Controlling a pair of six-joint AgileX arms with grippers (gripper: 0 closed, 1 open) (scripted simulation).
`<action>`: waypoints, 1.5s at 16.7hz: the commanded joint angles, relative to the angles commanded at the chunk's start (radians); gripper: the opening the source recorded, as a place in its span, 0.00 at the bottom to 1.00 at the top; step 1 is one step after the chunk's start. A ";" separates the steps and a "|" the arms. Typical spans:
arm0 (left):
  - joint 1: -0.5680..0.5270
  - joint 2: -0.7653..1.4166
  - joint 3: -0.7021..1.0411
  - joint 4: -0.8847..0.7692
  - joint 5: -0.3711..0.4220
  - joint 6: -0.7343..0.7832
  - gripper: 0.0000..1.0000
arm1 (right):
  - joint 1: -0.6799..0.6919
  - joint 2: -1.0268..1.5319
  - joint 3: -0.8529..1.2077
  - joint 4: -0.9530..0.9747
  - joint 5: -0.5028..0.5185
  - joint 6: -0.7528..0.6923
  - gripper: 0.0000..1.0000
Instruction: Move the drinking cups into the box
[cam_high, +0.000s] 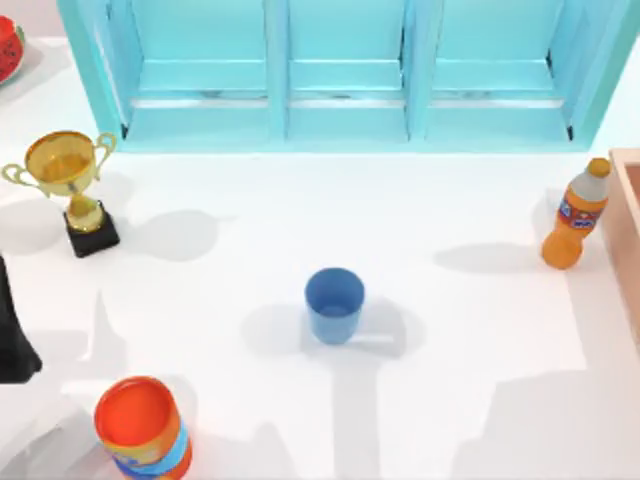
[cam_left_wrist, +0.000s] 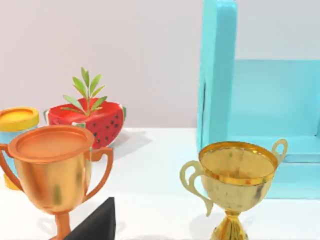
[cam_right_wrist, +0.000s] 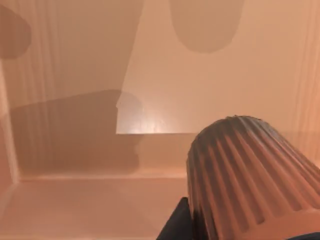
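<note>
- Salmon-pink walls of the box (cam_right_wrist: 75, 75) surround the right wrist view, where the brown ribbed cup (cam_right_wrist: 250, 175) is close to the camera, inside or just above the box; a dark bit of the right gripper (cam_right_wrist: 175, 225) touches its side, so I judge it held, though whether the cup has already been set down I cannot tell.
- From above, the box (cam_high: 628, 220) sits at the table's right edge, with an orange bottle (cam_high: 576, 215) just beside it.
- The blue cup (cam_high: 334, 304) stands upright and alone at the table's middle, well apart from the box: one cup nearly delivered, one not yet moved.
- The left arm (cam_high: 15, 340) is parked at the left edge; I cannot tell its finger state.
- Count: two drinking cups, one box, one orange-red can (cam_high: 142, 428), one bottle, a gold trophy (cam_high: 68, 175) and a copper trophy (cam_left_wrist: 50, 165).
</note>
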 joint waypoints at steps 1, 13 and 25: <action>0.000 0.000 0.000 0.000 0.000 0.000 1.00 | -0.001 0.001 -0.028 0.028 0.000 -0.001 0.00; 0.000 0.000 0.000 0.000 0.000 0.000 1.00 | -0.002 0.001 -0.056 0.056 0.000 -0.001 0.53; 0.000 0.000 0.000 0.000 0.000 0.000 1.00 | -0.002 0.001 -0.056 0.056 0.000 -0.001 1.00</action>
